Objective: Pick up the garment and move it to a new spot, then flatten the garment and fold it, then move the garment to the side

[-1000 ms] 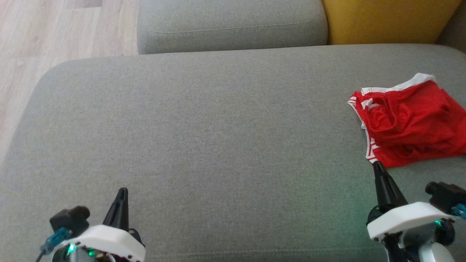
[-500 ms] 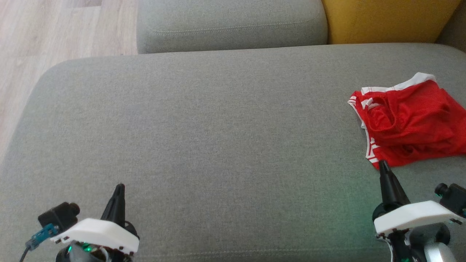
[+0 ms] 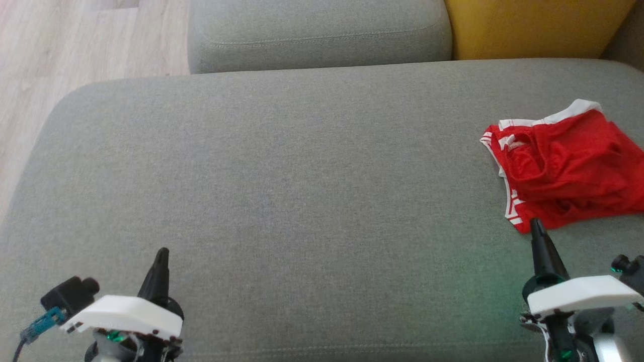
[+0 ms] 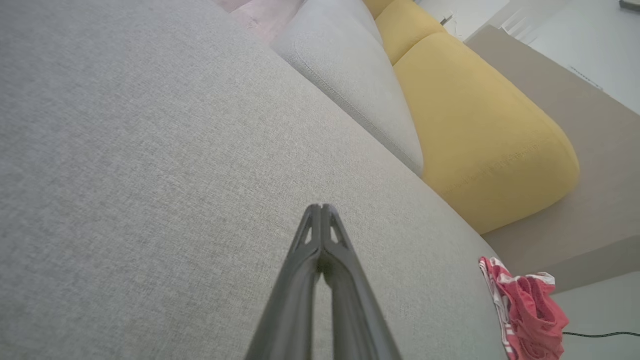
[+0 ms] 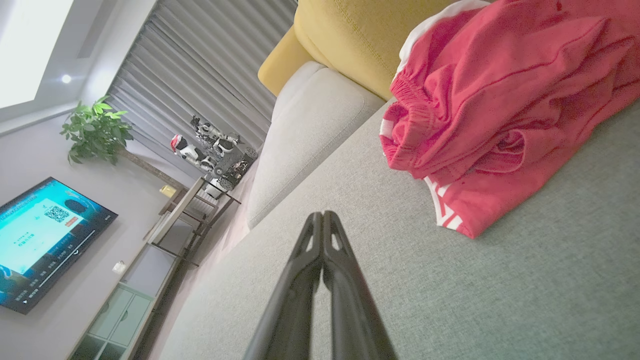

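While the grey sofa seat [image 3: 302, 176] spreads wide before us, the task's thing sits far off at its right end. Behind the seat stand 1 grey back cushion [image 3: 317, 35] and 1 yellow cushion [image 3: 533, 27], with pale wood floor [image 3: 60, 45] to the left; none of these is in the way.

The red garment [image 3: 568, 166], with its white waistband and white-striped hem, lies in a loose, rumpled bundle of layers. Its long axis runs roughly left to right and passes beyond the head view's right edge. That fits 2 stages: a heap waiting to be lifted, or a rough fold set aside. We cannot tell which.

The right pincer [image 3: 534, 225] is by far the nearer. The garment's near-left corner lies just ahead of its tip and a little to the right, and the right wrist view shows bare seat between them. Its jaws are pressed together and hold nothing. The left pincer [image 3: 162, 254], likewise closed and holding nothing, hovers well apart over the seat's left part.
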Tool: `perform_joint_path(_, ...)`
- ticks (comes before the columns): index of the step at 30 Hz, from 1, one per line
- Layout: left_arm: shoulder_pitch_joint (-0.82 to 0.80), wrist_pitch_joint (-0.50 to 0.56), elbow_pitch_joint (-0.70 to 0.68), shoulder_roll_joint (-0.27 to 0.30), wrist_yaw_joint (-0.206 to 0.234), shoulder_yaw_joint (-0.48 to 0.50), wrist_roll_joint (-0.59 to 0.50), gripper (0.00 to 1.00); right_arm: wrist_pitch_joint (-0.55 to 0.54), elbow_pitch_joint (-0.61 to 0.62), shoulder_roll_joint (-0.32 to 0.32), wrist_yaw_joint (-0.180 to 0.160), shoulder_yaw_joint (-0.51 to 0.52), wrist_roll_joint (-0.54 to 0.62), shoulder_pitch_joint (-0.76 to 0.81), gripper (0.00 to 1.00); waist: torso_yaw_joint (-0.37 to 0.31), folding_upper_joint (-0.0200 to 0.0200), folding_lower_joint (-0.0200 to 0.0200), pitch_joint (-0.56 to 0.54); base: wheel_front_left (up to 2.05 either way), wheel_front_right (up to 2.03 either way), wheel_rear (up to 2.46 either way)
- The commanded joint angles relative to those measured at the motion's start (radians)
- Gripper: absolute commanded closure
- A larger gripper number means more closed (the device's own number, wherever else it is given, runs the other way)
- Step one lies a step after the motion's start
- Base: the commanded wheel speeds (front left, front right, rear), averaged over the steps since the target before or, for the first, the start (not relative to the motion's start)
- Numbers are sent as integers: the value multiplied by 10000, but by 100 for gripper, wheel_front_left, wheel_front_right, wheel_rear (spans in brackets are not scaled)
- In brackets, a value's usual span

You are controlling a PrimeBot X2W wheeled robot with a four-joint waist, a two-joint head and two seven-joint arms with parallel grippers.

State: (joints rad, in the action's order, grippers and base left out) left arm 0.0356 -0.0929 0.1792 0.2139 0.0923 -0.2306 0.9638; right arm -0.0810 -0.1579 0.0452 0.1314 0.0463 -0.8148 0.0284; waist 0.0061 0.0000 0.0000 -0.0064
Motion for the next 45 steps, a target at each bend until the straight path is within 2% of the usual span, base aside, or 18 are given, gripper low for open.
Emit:
perform_joint_path(1,-575,56,-238,37,-140,399,238,100,-37,277,121,-4,-20,-331,-563,100,-1,0,0,2,0,0,0)
perform_joint_path(45,-1132,1256,352,-955,-1527,2257,4494,100,-159,-479,137,-6,358,-5449,-1086,100,-41,0,0,64,0,0,0)
